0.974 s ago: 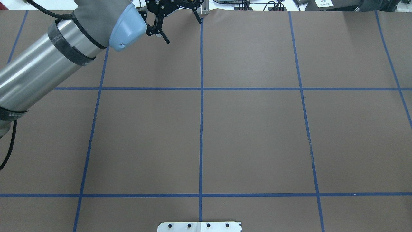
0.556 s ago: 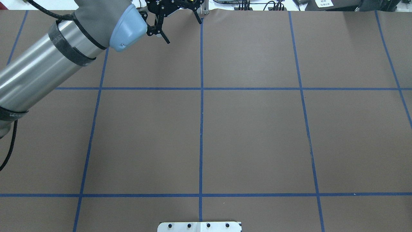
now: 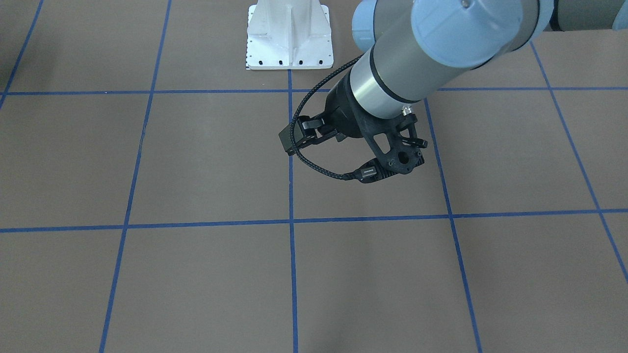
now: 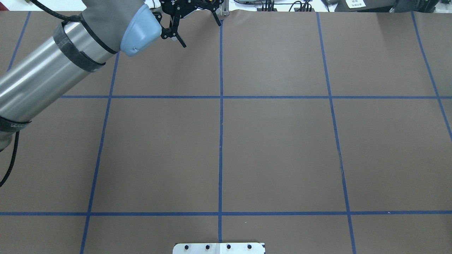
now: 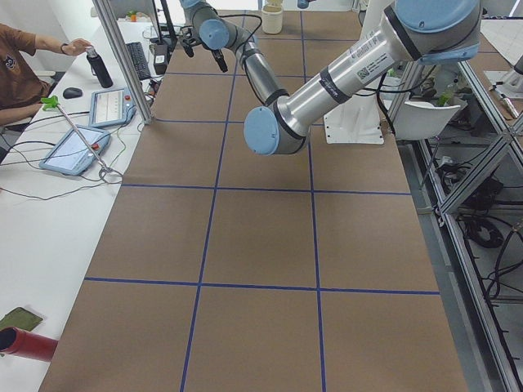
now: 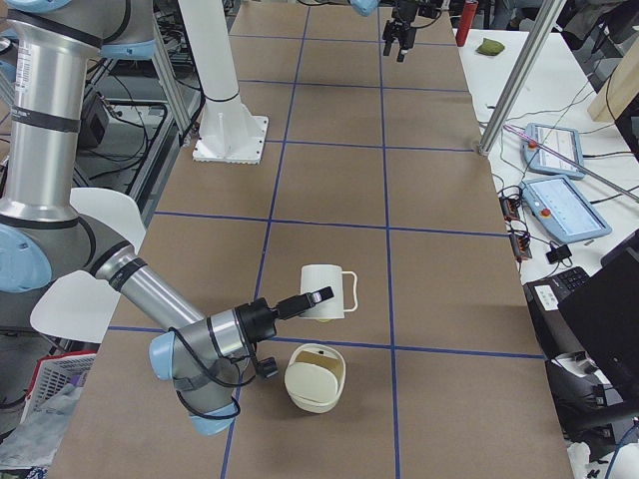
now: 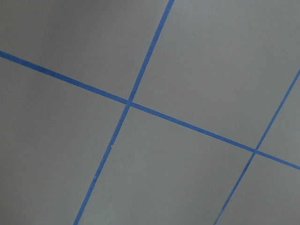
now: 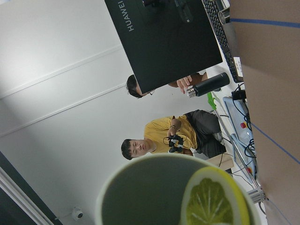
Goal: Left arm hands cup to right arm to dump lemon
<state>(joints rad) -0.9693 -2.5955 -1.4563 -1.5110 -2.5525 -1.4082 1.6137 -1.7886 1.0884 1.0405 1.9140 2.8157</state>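
Observation:
The cup [image 6: 321,292], cream-white with a squared handle, hangs tilted above the table at the tip of my right gripper [image 6: 312,297] in the exterior right view. The gripper's jaws hold it, but I cannot tell how far apart they stand. In the right wrist view the cup's grey mouth [image 8: 145,197] fills the bottom, with the lemon [image 8: 212,201] at its rim. My left gripper [image 4: 202,35] is open and empty over the table's far edge. It also shows in the exterior right view [image 6: 396,48]. In the front view the whole gripper shows.
A second cream round container [image 6: 316,377] lies on the brown table [image 4: 275,148] just below the cup. The white arm base [image 3: 289,37] stands at the robot's side. An aluminium post [image 6: 519,70], tablets and operators [image 5: 16,57] line the far side.
Almost nothing: the left arm's elbow has edged very slightly, and its gripper stays open at the far edge.

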